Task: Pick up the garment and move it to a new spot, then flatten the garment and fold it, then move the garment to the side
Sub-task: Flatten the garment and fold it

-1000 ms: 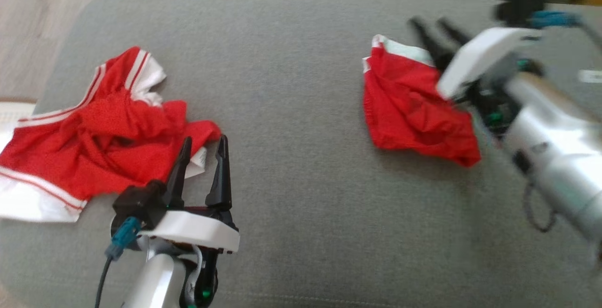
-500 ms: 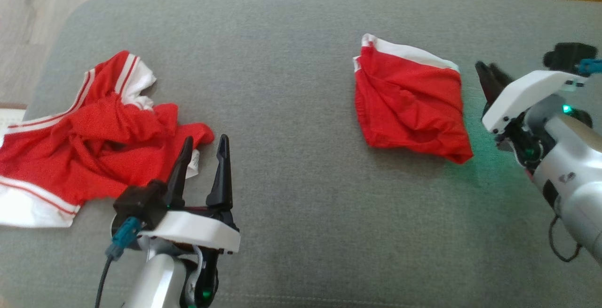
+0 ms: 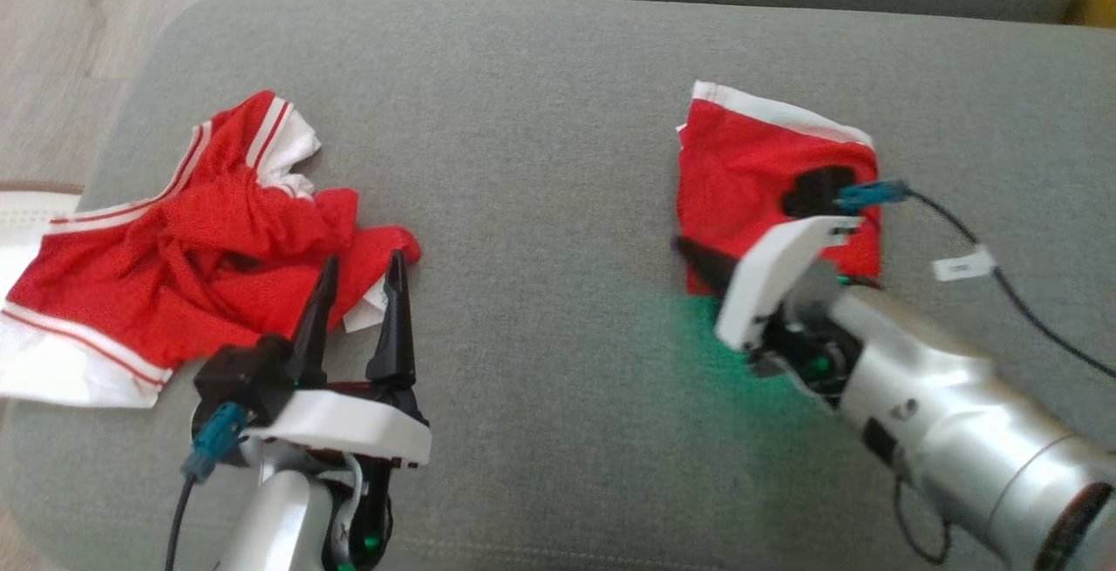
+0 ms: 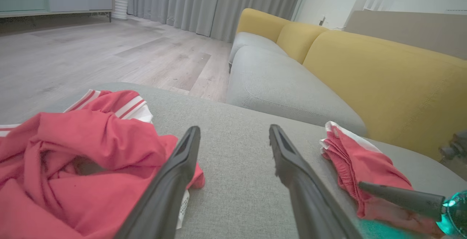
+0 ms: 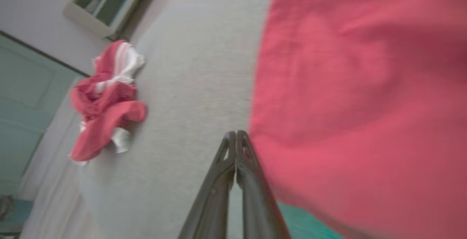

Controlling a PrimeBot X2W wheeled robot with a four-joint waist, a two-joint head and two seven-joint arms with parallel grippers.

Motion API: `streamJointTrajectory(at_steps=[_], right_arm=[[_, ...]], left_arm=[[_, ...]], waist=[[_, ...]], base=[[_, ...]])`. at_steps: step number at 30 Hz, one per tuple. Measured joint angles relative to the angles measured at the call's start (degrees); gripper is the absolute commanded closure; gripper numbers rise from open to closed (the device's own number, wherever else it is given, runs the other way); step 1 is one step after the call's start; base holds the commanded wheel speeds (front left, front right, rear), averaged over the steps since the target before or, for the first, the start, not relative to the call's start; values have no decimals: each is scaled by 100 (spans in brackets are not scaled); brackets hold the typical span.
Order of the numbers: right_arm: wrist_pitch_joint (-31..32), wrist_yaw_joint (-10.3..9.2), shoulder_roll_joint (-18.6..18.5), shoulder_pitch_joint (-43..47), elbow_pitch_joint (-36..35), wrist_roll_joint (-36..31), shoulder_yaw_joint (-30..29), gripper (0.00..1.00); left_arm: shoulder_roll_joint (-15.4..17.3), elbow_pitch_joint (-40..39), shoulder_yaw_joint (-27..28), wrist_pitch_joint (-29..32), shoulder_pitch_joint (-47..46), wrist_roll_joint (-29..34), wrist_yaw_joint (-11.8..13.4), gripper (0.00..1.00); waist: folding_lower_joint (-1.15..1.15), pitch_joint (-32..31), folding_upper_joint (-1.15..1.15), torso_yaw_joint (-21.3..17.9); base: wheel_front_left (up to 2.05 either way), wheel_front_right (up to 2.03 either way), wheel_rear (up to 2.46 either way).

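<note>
Folded garment (image 3: 758, 161): red with a white band along its far edge, lying as a compact folded packet on the right half of the grey cushion (image 3: 540, 135).
Right end effector (image 3: 687, 247): fingers pressed tight together with nothing visible between them. The tips lie at the near-left corner of the folded garment. In the right wrist view they sit just beside the edge of the red cloth, and I cannot tell whether they touch it.
Left end effector (image 3: 363, 259): fingers spread wide and holding nothing, low over the cushion, with the tips at the right edge of the crumpled garment (image 3: 174, 266).
Crumpled garment: red with white stripes and white hems, bunched in loose folds at the left end of the cushion, well apart from the folded one.
Label (image 3: 370, 302): small white tag sticking out from the crumpled garment's edge, beside the left fingers.
Cable (image 3: 1003, 283): dark, carrying a white tag, running from the right wrist across the cushion.
Surroundings: pale wood floor (image 3: 52, 30) beyond the cushion; yellow backrest (image 4: 383, 71) in the left wrist view.
</note>
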Motion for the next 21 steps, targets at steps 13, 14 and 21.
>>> streamJointTrajectory(at_steps=[13, 14, 21], right_arm=[[-1770, 0, -636, 90, -1570, -423, -145, 49], [-1860, 0, -712, 90, -1597, -488, -215, 8], [-2014, 0, -1081, 92, -1740, -1515, -1338, 0]], left_arm=[[-1, -54, 210, 0, 12, 203, -19, 0], [2, -68, 238, 0, 18, 223, -19, 0], [52, -130, 472, 0, 185, 350, -16, 0]], waist=[[0, -159, 0, -501], [0, -179, 0, -558], [0, -326, 0, -986]], base=[[0, 0, 0], [0, 0, 0], [0, 0, 0]])
